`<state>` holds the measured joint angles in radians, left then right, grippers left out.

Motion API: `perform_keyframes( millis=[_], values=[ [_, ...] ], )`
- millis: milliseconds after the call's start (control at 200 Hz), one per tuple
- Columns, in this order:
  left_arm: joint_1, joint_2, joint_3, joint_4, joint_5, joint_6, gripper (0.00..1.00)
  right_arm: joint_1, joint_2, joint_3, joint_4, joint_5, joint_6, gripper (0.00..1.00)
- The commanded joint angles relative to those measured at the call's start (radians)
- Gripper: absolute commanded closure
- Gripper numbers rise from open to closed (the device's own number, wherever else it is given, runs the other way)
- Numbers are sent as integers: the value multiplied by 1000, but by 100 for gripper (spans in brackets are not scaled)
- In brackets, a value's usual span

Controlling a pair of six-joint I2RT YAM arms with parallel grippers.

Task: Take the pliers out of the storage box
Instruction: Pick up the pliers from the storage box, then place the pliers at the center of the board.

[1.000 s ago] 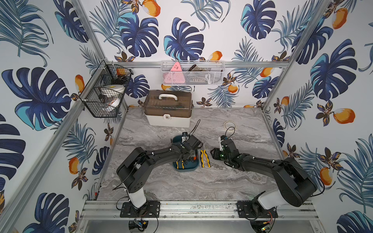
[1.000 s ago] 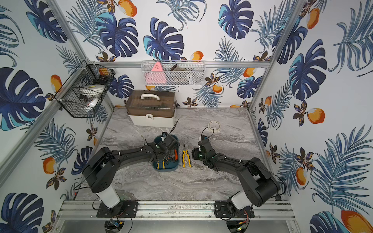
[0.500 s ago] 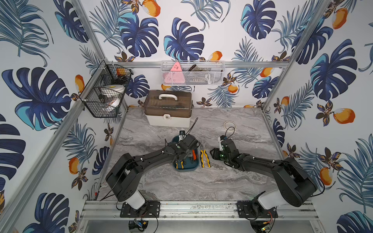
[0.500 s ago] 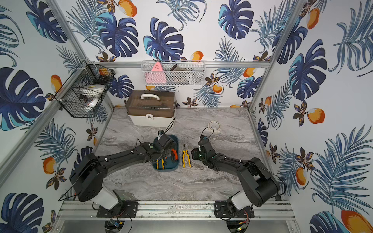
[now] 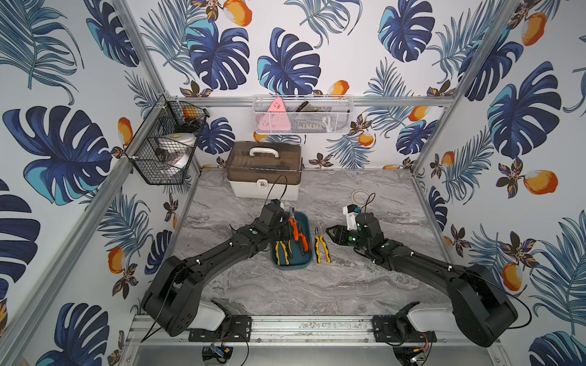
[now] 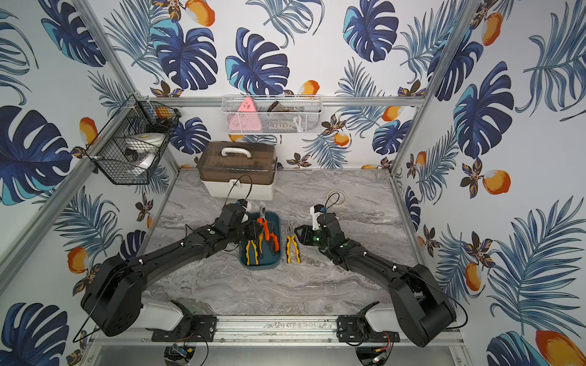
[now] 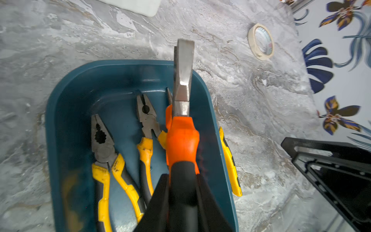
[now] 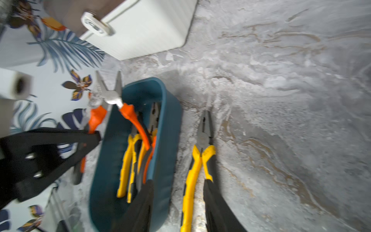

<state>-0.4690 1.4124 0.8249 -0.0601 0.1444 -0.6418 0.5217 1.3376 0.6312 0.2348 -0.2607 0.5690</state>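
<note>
The teal storage box (image 5: 290, 264) (image 6: 259, 265) lies mid-table. My left gripper (image 7: 182, 177) (image 5: 287, 233) is shut on one handle of the orange-and-black pliers (image 7: 182, 138) (image 8: 128, 112). They are tilted up over the box, grey jaws past its far rim, and the other handle hangs into the box. Two yellow-and-black pliers (image 7: 104, 148) (image 7: 147, 128) lie inside. Another yellow-handled pair (image 5: 322, 248) (image 8: 197, 152) lies on the table just right of the box. My right gripper (image 8: 179, 187) (image 5: 329, 233) is open just right of that pair, holding nothing.
A white toolbox (image 5: 264, 177) with a brown lid stands behind the box. A tape roll (image 7: 261, 41) (image 5: 360, 196) lies at the back right. A black wire basket (image 5: 165, 149) and a white mesh basket (image 5: 302, 115) hang on the walls.
My left gripper has closed on the orange pliers and raised them from the box. My right gripper's jaws have spread wider; that arm has also risen.
</note>
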Motion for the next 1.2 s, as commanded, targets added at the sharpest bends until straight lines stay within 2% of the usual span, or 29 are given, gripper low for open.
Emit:
perform_keyframes(
  millis=[0,100,190,425,630,841,1011,1196],
  values=[
    [65,-4,-40,311,284,-61,100,-32,19,33,112,-265,87,48],
    [106,11,-74,449,414,-118,100,-63,79,47,238,-438,186,42],
    [118,29,-74,525,495,-138,100,-74,135,65,328,-529,245,36],
    [146,8,-36,491,585,-106,100,-87,235,122,409,-601,294,25],
    [145,108,-67,709,729,-240,100,-94,282,151,487,-640,336,20],
    [137,96,-58,646,709,-191,100,-100,218,207,173,-569,135,17],
    [115,95,-38,615,711,-175,100,-107,249,207,207,-570,156,15],
    [111,59,-21,445,640,-74,100,-138,208,182,195,-526,153,13]
  ],
)
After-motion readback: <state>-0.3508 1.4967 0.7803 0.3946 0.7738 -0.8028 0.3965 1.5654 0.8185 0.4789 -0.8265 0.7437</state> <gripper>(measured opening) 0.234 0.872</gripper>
